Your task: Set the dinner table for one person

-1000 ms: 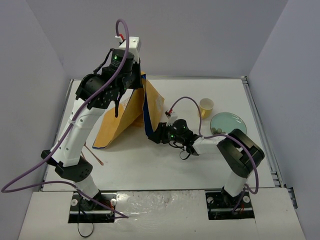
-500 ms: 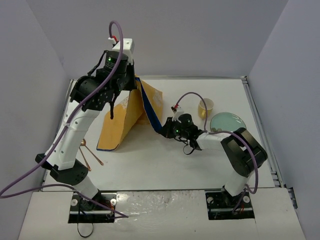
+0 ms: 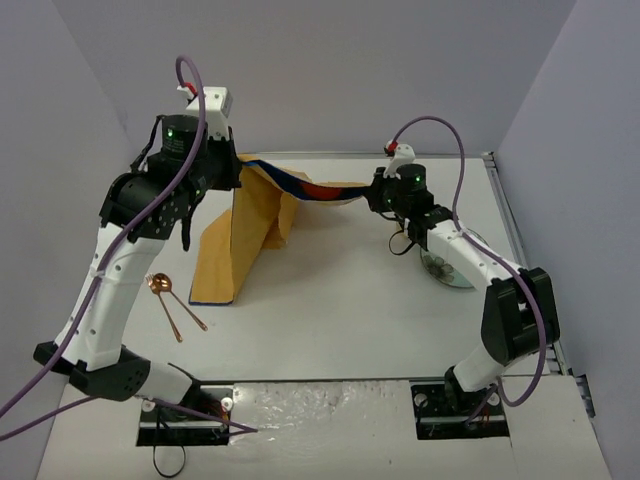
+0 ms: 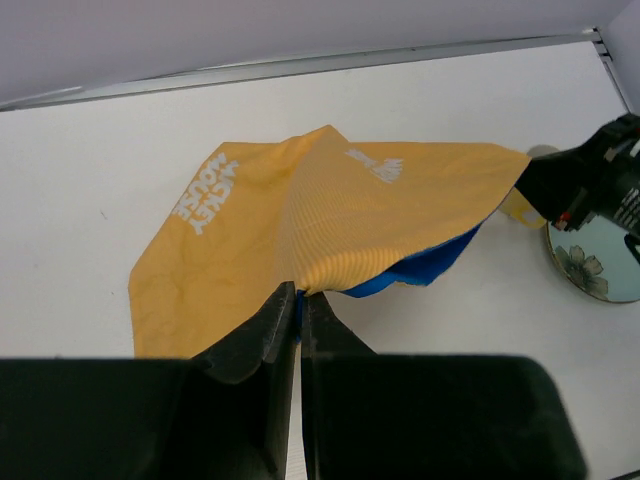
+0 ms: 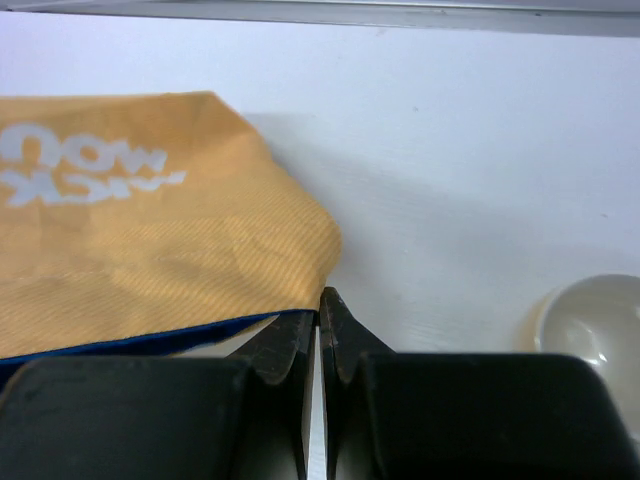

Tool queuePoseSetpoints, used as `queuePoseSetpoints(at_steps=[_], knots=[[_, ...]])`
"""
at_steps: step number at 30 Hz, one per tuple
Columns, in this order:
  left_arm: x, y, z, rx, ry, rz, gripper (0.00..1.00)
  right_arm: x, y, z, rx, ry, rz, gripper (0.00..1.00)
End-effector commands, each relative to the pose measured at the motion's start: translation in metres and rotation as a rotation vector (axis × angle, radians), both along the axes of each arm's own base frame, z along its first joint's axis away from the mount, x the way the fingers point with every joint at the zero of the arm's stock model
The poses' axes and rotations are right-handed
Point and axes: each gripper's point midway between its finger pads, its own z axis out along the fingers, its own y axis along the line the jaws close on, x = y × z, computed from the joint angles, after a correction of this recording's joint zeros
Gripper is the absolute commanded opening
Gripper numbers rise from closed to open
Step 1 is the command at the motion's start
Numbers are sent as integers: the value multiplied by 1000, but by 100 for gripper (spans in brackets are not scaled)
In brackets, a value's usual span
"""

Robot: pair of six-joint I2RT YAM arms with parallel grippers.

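Note:
The dinner table is a white tabletop with pale lavender walls. An orange-yellow cloth with a blue edge and white lettering hangs over it, its lower end resting on the table. My left gripper is shut on the cloth's left upper edge, seen in the left wrist view pinching the cloth. My right gripper is shut on the opposite corner, also seen in the right wrist view on the cloth. The cloth's top edge is stretched between the two grippers.
A copper spoon and a second thin copper utensil lie at the left. A teal plate sits at the right, partly under my right arm; it shows in the left wrist view. A pale round cup is beside the right gripper.
Both grippers moved apart with the cloth: the left one leftward, the right one to the far right and up. The cloth's top edge is now spread between them. The spoon is uncovered.

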Motion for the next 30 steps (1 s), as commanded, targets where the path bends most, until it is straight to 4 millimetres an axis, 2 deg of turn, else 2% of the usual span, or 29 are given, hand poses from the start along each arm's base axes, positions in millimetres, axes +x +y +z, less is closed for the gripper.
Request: queuePoseSetpoints(at_steps=[1,2,5,6,8,9,11,13,14,16,20,23,26,30], knots=[[-23,8,55,-49,-176,-38,0,13,-14,70,-31,-117,-29,0],[-23,16,59,-38,-188,-5,0,15,-12,79,-25,-128,-18,0],[-26,28,71,-20,-220,32,0,24,-5,125,-10,-205,7,0],[-28,31,77,-22,-235,42,0,25,-4,130,-17,-213,16,0],[-31,36,88,-27,-261,56,0,28,-3,157,-17,-261,26,0],[-34,39,96,-31,-280,60,0,27,-3,163,-25,-274,30,0],[-41,45,112,-40,-323,71,0,26,-6,198,-33,-346,28,0],[-48,50,125,-47,-355,75,0,22,-9,221,-39,-393,23,0],[-52,53,130,-52,-371,77,0,16,-13,240,-42,-434,22,0],[-62,59,142,-62,-407,80,0,7,-17,262,-44,-478,20,0],[-78,66,155,-80,-448,76,0,-10,-23,292,-39,-541,17,0],[-80,67,156,-87,-451,75,0,-20,-24,314,-44,-596,36,0],[-73,67,152,-79,-439,96,0,-23,-20,329,-27,-626,57,0],[-57,74,143,-43,-414,168,0,-15,-7,337,-7,-640,109,0]])
